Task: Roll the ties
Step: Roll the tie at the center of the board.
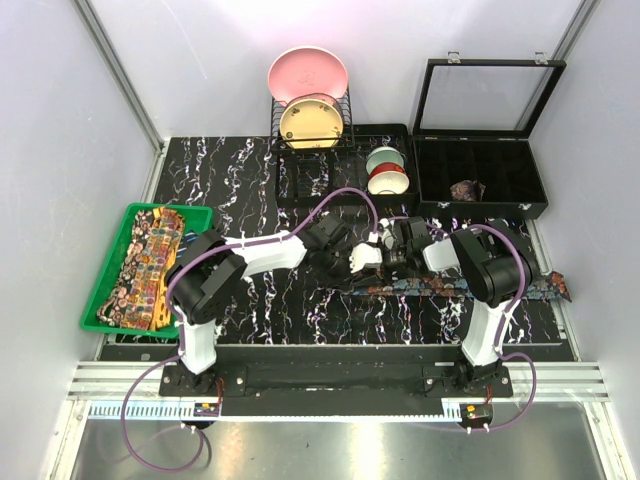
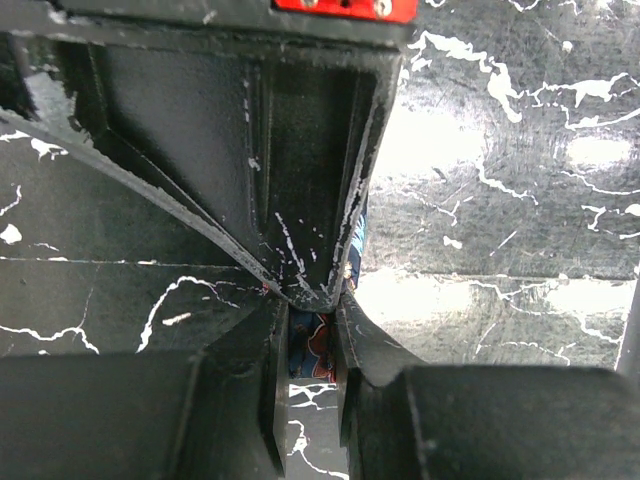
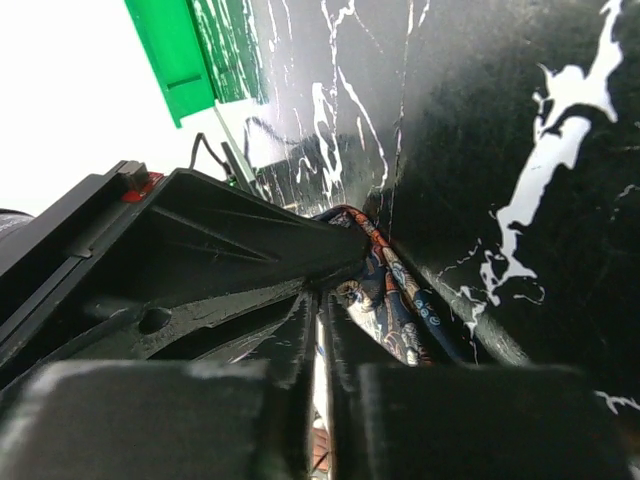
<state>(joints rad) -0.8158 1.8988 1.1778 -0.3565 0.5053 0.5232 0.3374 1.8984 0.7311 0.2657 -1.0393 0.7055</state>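
mid tabletop [image 1: 250, 170], well away from the edges, the left hand [image 2: 312, 330] pinches the dark tie [image 1: 470, 287]; the right hand [image 3: 322, 310] is narrow beside it, i cannot tell its grip.

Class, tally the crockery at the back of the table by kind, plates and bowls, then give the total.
Plates: 2, the pink plate and the yellow plate
Bowls: 2, the green bowl and the red bowl
Total: 4

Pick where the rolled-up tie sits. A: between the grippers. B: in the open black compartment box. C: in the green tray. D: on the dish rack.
B: the rolled tie lies in a compartment of the black box, its lid raised.
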